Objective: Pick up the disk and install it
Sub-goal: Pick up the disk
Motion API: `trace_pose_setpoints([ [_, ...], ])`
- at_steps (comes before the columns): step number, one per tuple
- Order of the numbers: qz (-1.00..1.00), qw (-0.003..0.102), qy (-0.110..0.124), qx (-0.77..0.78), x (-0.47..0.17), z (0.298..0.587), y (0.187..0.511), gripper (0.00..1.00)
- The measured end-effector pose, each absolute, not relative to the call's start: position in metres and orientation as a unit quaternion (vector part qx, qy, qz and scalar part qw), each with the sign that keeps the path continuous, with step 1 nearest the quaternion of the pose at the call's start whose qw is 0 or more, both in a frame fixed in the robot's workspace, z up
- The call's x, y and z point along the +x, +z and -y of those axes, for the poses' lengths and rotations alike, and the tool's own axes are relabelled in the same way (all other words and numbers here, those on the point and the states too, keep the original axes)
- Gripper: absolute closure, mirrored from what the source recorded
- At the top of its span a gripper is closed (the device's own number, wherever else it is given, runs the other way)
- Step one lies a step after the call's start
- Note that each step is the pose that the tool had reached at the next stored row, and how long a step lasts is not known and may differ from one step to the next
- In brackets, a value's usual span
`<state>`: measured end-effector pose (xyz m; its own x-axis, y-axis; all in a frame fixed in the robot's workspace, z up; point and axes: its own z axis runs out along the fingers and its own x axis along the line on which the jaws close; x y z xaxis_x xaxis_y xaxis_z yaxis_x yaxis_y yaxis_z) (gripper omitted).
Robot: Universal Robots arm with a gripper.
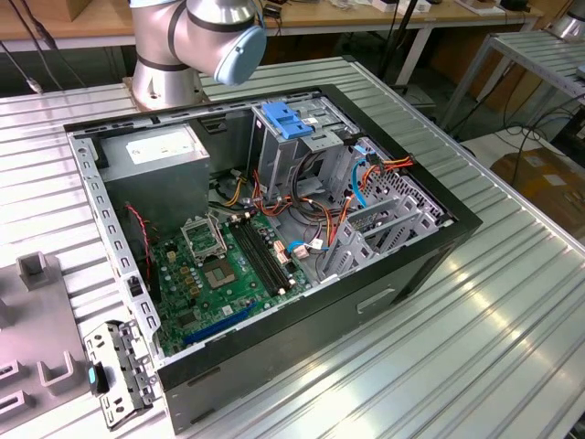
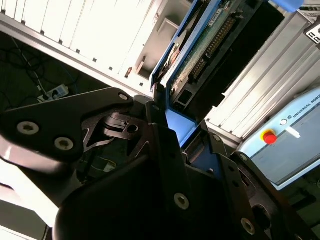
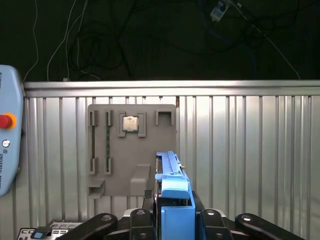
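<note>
In both wrist views my gripper [image 3: 175, 222] [image 2: 183, 134] is shut on the disk. The disk [image 3: 172, 197] stands edge-on between the black fingers [image 3: 142, 220], its light blue carrier rail toward the camera. The second wrist view shows the disk [image 2: 200, 52] from its underside, with a green circuit board and connector pins inside the blue frame. It hangs above the ribbed metal table [image 3: 250, 150], off to the side of a grey fixture plate [image 3: 132, 150]. The open computer case [image 1: 416, 261] lies on the table in the exterior view, with a tall metal drive bay [image 1: 302, 155] inside.
The case holds a motherboard [image 1: 224, 265], a grey power supply [image 1: 160, 155], loose cables [image 1: 366, 183] and a blue latch [image 1: 288, 122] on the bay. The fixture plate [image 1: 32, 320] carries a chip [image 3: 130, 123]. A pendant with a red button [image 3: 6, 121] lies at the edge of the table. The arm's base [image 1: 164, 78] stands behind the case.
</note>
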<state>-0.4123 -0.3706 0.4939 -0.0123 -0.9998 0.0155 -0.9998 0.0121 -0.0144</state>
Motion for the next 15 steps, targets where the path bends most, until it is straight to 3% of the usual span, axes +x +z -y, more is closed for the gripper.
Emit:
trace_pose_setpoints([
  [15,0.711,0.0,0.011,0.703,-0.389,0.372,0.494,0.63],
])
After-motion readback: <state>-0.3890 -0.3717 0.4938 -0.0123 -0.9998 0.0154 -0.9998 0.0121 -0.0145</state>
